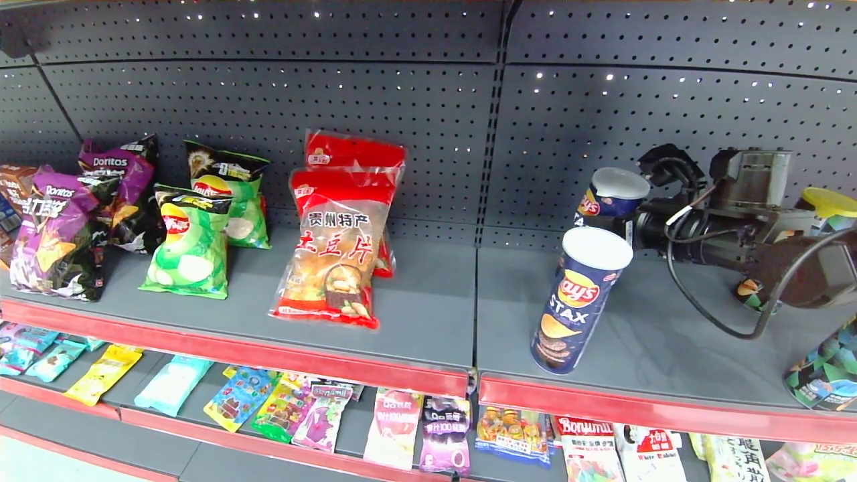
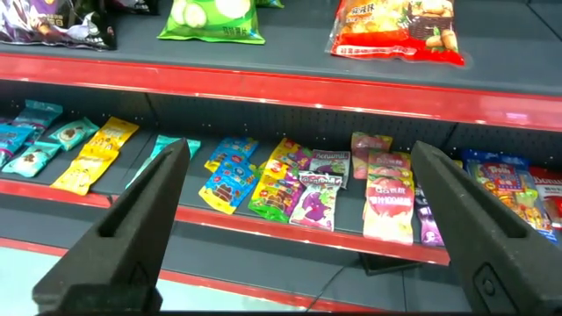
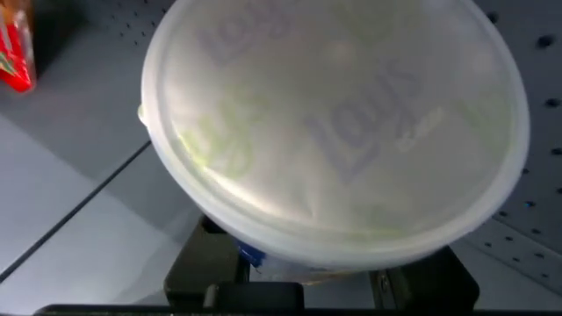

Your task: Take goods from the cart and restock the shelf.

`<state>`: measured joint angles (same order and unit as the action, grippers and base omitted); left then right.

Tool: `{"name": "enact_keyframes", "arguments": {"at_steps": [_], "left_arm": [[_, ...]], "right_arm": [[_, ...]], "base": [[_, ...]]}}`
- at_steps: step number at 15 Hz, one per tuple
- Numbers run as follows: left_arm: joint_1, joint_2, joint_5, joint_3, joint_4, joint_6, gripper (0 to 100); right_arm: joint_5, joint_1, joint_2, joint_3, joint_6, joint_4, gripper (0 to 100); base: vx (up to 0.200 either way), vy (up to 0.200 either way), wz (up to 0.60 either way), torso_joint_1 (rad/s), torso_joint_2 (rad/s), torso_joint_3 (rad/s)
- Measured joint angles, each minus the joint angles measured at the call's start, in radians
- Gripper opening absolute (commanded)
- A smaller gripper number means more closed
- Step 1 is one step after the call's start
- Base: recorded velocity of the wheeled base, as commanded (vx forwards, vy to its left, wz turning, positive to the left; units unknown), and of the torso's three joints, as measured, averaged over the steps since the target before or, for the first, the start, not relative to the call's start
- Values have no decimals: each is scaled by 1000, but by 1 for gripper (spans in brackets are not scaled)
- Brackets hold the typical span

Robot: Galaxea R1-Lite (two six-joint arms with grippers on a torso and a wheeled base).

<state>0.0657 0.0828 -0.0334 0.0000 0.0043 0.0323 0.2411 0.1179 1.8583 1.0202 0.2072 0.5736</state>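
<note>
We see a lidded can (image 3: 334,132) close over the grey shelf (image 3: 70,202), a red bag (image 3: 16,53) farther along it.

Purple crinkly chip bags (image 1: 53,227) far left. Two green-and-black chip bags (image 1: 191,244) just beside them, one behind the other. Two red-and-clear plastic packs of potato slices (image 1: 335,261) mid-row, rear one mostly hidden by the front. Row below: small flat candy sachets (image 2: 312,197) in yellow, teal, blue, purple and pink, side by side.

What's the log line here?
right gripper: shut on rear blue white-lidded chip can at grey upper shelf | left gripper: open, facing lower shelf
</note>
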Motion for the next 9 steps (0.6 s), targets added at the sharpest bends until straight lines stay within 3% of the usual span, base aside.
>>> {"name": "enact_keyframes", "arguments": {"at_steps": [8, 9], "left_arm": [[0, 0, 0, 0, 0, 0, 100], [0, 0, 0, 0, 0, 0, 100]], "right_arm": [[-4, 24, 27, 4, 0, 0, 0], [-4, 26, 29, 4, 0, 0, 100]], "base": [[0, 0, 0, 0, 0, 0], [0, 0, 0, 0, 0, 0]]}}
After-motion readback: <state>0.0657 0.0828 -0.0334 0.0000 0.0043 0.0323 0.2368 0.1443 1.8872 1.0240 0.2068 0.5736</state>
